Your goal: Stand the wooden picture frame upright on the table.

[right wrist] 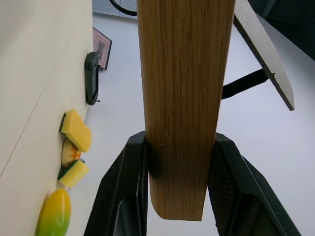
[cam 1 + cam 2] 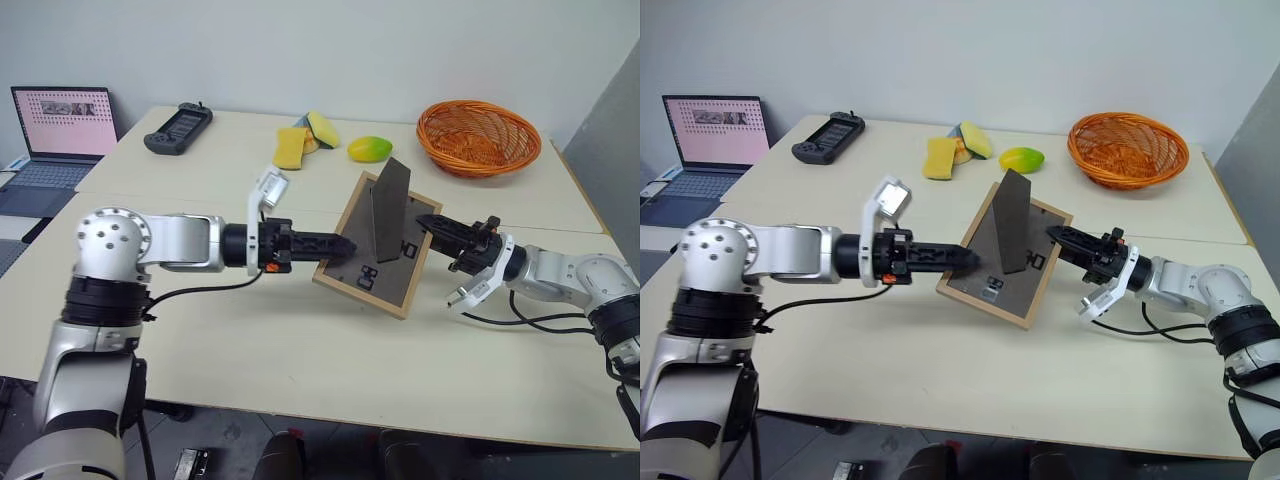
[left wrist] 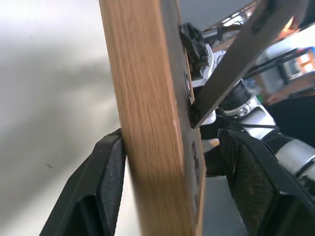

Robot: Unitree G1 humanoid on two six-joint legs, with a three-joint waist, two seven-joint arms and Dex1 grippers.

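The wooden picture frame (image 2: 352, 262) hangs tilted over the table (image 2: 300, 350), its dark back towards me and its easel stand (image 2: 388, 205) folded out. My right gripper (image 2: 425, 222) is shut on the frame's right edge; in the right wrist view both fingers (image 1: 123, 191) press the light wood (image 1: 184, 98). My left gripper (image 2: 345, 246) is at the frame's left edge and is open. In the left wrist view the wood edge (image 3: 147, 123) runs between its fingers (image 3: 256, 182), touching one and standing apart from the other. The picture side is hidden.
On the adjoining table behind stand an orange basket (image 2: 478, 137), a mango (image 2: 369, 149), yellow sponges (image 2: 292, 147) and a black handheld controller (image 2: 178, 128). A laptop (image 2: 62, 125) sits at the far left. A cable (image 2: 520, 322) trails on the table under my right arm.
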